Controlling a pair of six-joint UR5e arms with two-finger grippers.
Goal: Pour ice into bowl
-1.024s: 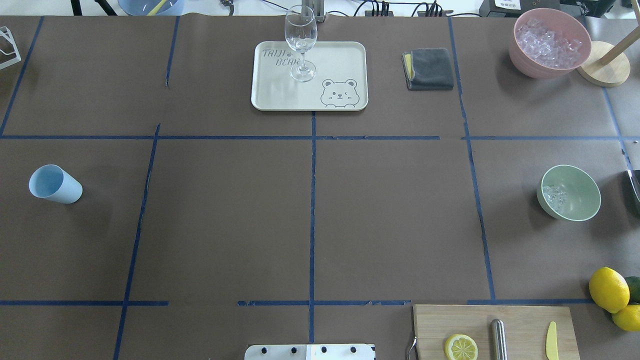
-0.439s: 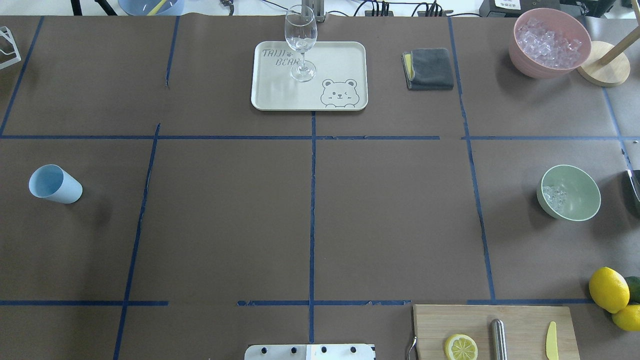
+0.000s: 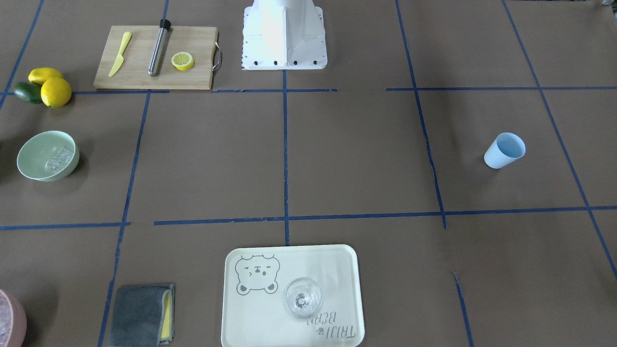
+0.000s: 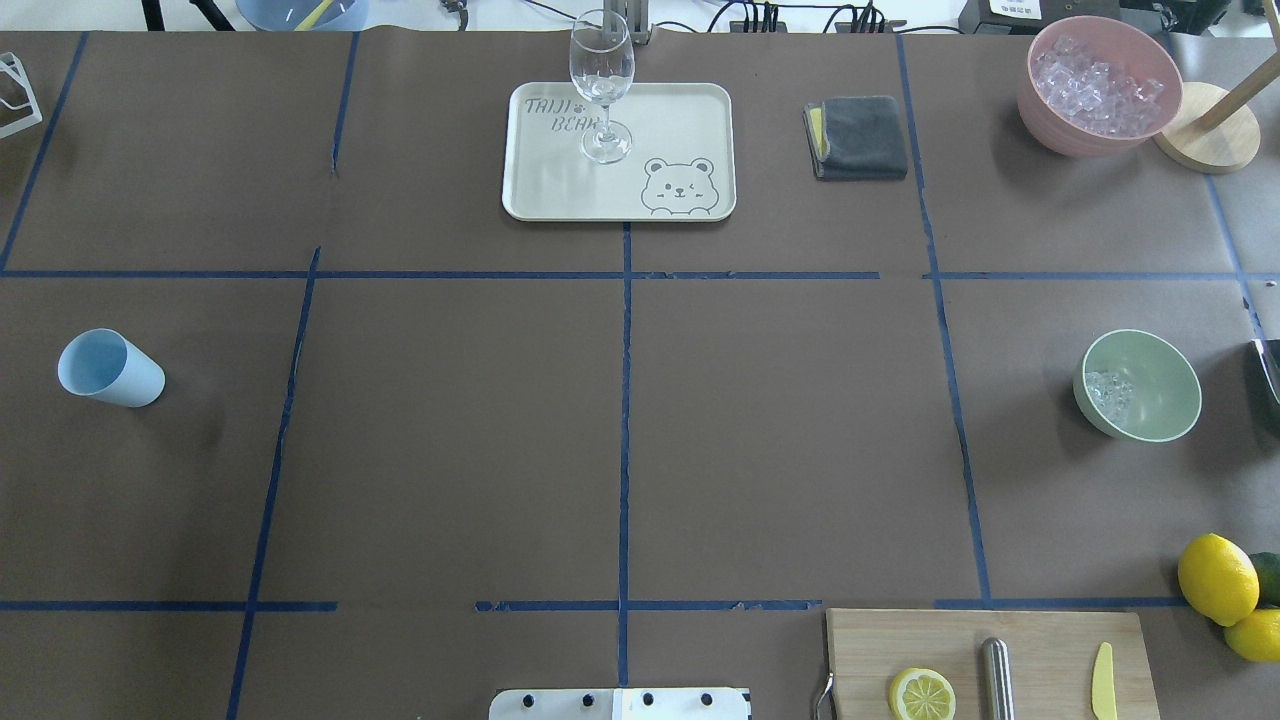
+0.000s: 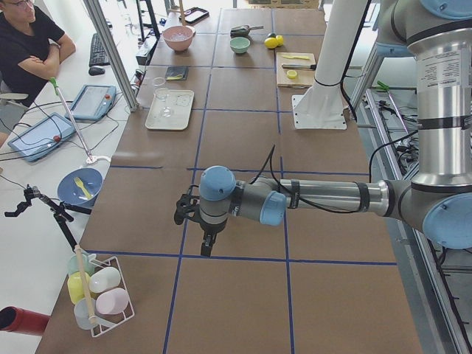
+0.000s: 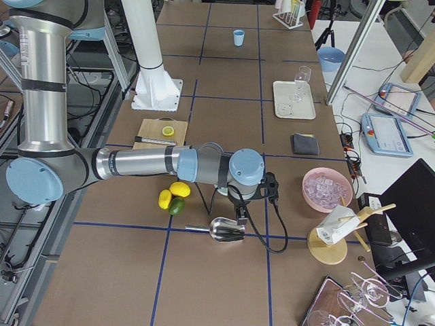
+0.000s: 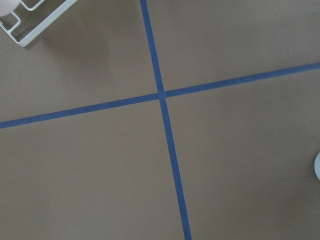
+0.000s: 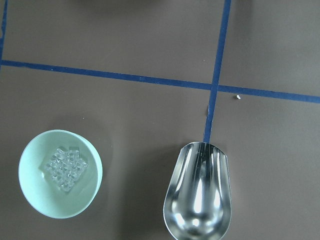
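The pale mint-green bowl point(image 4: 1165, 385) stands at the table's right side with a small heap of clear ice point(image 4: 1110, 392) in it. It also shows in the front view point(image 3: 36, 149) and the right wrist view point(image 8: 40, 195), with its ice point(image 8: 66, 167). An empty steel scoop point(image 8: 197, 195) lies on the table beside the bowl. My right gripper point(image 6: 239, 214) hangs just above the scoop point(image 6: 224, 231); I cannot tell whether it is open or shut. My left gripper point(image 5: 207, 242) hovers over bare table at the left end; its state cannot be told.
A pink bowl point(image 4: 1060, 130) full of ice stands at the far right. There are a blue cup point(image 4: 108, 368) at the left, a tray point(image 4: 690, 110) with a wine glass point(image 4: 602, 70), a grey cloth point(image 4: 860, 138), a cutting board point(image 4: 1040, 640), and lemons point(image 4: 1217, 578).
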